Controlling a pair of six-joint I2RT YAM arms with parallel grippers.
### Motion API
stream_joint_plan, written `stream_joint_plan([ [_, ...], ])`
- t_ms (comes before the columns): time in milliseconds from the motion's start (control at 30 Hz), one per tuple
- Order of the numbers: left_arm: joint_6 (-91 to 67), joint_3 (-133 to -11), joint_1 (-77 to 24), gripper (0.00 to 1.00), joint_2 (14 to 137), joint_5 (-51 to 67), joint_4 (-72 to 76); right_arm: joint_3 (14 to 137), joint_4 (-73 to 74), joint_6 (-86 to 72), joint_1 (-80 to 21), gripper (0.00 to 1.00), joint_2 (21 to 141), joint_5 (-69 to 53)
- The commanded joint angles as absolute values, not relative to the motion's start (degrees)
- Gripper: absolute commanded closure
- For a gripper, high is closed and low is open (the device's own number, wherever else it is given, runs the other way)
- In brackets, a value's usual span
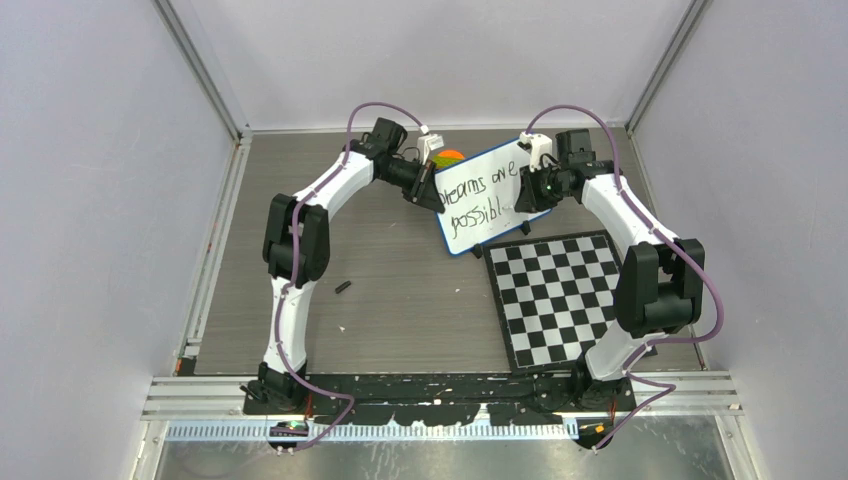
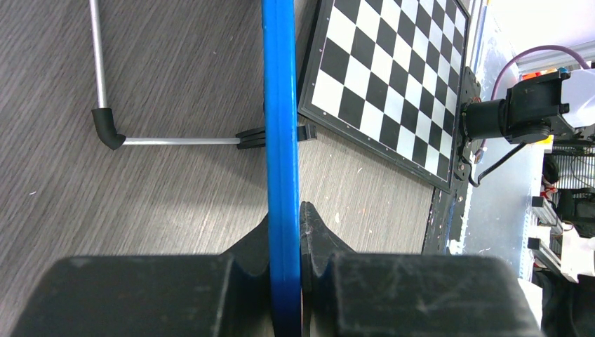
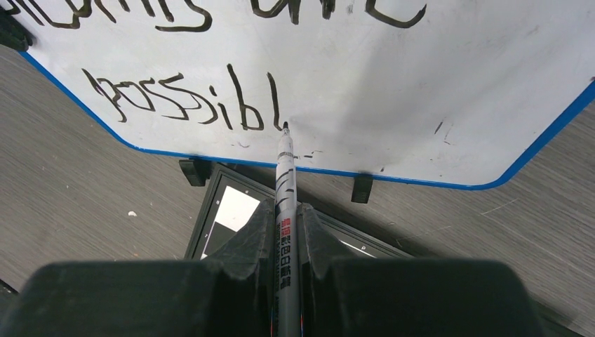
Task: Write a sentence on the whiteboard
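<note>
Whiteboard (image 1: 495,195): stands propped and tilted at the far middle of the table (image 1: 400,330), held between the two arms.

Nearest the bases: checkered board (image 1: 570,295) flat on the right; a small black piece (image 1: 343,288) lies loose on the left, well apart from everything. Too small to identify.

Mid-field, right wrist view: right gripper (image 3: 286,217) clenched on a marker (image 3: 286,182), tip just right of the last "l", on or just off the surface; I cannot tell which. The sentence (image 3: 175,105) reads "Dreams are / possibl"; the final "e" and the full stop are not yet written, so I judge the task nearly done.

Left wrist view: left gripper (image 2: 284,225) clamped on the blue rim, the whiteboard seen edge-on. A wire stand (image 2: 105,130) props it from behind.

Farthest: an orange object (image 1: 449,156) behind the top edge, mostly hidden.

Risks:
- Too much tip pressure could rock the whiteboard back on its stand or pivot it in the left grip, smearing the stroke.
- The marker is held far from its tip, so side load could twist it between the fingers.
- The tip sits close to the "l" and near the bottom rim, so the "e" may merge with it or run low.
</note>
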State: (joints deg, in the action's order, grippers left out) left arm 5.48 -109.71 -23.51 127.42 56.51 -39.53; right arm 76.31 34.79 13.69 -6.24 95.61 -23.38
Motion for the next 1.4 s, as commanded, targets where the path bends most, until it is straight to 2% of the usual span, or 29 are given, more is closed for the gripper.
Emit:
stream_joint_plan([
  [0,6.77,-110.56,-24.52,1.0,128.5,55.98,-40.85,78.65,35.18,14.79,-6.0,1.0,92.53,-24.09],
  [733,6.7,-110.5,-24.52,1.0,128.67,55.94,-40.65,81.85,32.78,14.08,-6.0,1.0,98.83,-21.04],
  [1367,6.7,-110.7,-24.52,1.0,128.76,55.9,-40.78,84.82,33.02,13.68,-4.77,1.0,99.3,-20.24],
])
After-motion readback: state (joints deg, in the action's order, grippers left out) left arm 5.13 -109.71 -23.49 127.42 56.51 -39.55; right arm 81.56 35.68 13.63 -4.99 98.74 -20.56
